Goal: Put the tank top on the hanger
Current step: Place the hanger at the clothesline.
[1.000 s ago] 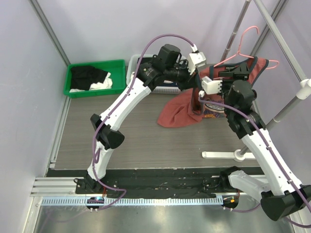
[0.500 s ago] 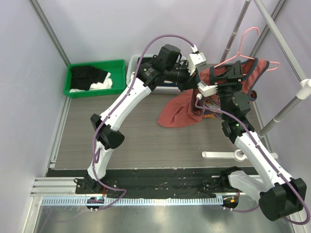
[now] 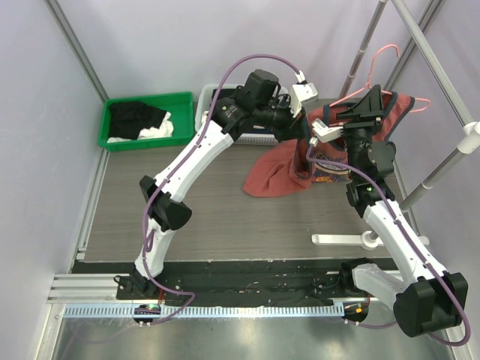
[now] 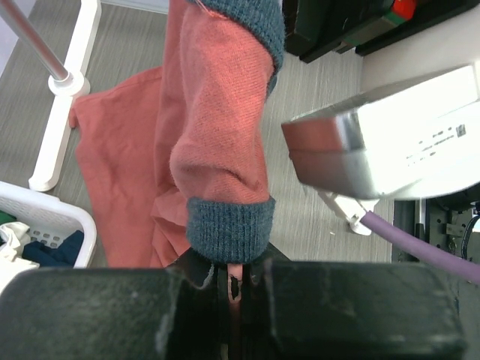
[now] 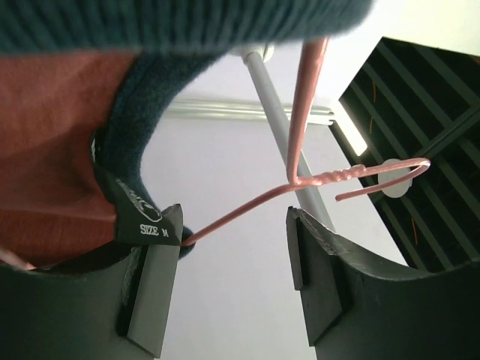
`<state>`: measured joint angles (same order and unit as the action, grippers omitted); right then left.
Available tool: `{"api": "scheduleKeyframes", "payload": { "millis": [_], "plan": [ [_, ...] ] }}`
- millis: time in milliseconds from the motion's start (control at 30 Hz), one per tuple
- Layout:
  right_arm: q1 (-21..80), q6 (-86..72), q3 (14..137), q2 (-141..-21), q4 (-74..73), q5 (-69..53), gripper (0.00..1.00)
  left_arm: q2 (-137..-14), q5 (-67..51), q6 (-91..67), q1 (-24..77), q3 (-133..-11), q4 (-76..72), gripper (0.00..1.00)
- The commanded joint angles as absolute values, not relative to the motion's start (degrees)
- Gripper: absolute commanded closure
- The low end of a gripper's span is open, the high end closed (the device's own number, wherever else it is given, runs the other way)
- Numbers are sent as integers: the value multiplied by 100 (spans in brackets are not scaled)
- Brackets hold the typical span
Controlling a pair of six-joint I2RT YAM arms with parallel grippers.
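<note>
Obs: left jaws pinch tank top point(image 4: 225, 112) trim; right jaws open astride hanger point(image 5: 298, 112) wire. Fabric limp, probably stretchy; grip the ribbed trim.

Your table point(image 3: 195, 217) is grey wood-grain board. At its far left corner you have a green bin point(image 3: 180, 99) with dark and white cloth in it, and just beside that, along the far edge, a white basket point(image 3: 204, 97). Toward the far right, the lower part of the tank top point(image 3: 274, 172) lies spread on the board. Near the right edge you'll see the white foot point(image 3: 337, 239) of a rack. A black strip point(image 3: 225, 271) runs along the near edge.
</note>
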<state>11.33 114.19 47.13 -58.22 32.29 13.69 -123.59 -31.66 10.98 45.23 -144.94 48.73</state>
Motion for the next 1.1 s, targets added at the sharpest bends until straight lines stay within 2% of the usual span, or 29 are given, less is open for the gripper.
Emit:
{"api": "scheduleKeyframes", "payload": {
  "millis": [0,633,1067],
  "plan": [
    [1125,11900,4808,-5871,3858,898,36,-11953,-3401,1099,4483,-14555,4623,100],
    [1116,12331,4904,-5907,3841,71,36,-11971,-3463,1037,4491,-14537,4623,100],
    [1125,12472,5141,-5836,3279,-88,36,-11962,-3507,1028,4483,-14502,4658,100]
  ]
}}
